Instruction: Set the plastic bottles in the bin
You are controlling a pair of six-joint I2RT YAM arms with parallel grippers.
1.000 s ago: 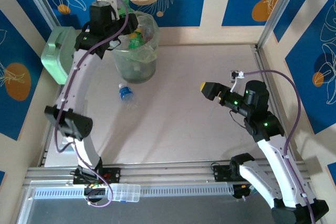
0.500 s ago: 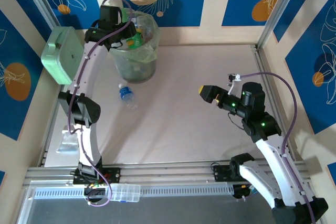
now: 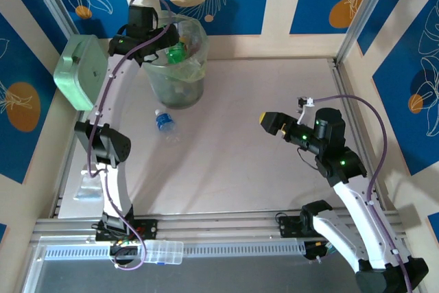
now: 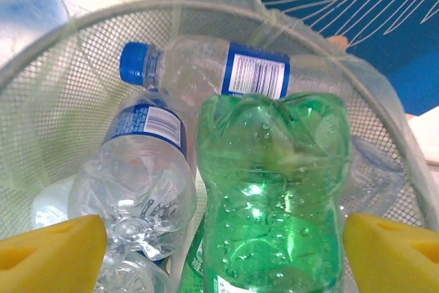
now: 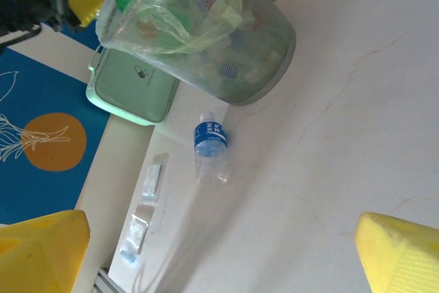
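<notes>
One mint box [image 3: 81, 73] beside the bin [image 3: 180, 90]

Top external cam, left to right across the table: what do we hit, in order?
Mint-green square plastic box → tall round grey wire-mesh bin with a translucent green plastic liner → right gripper. Left out: the clear blue-labelled plastic bottle on the table, since it lies within the bin's left-right span.

No text can be read — the blue labels [image 4: 255, 73] on the clear bottles [image 4: 195, 63] carry print too blurred.
</notes>
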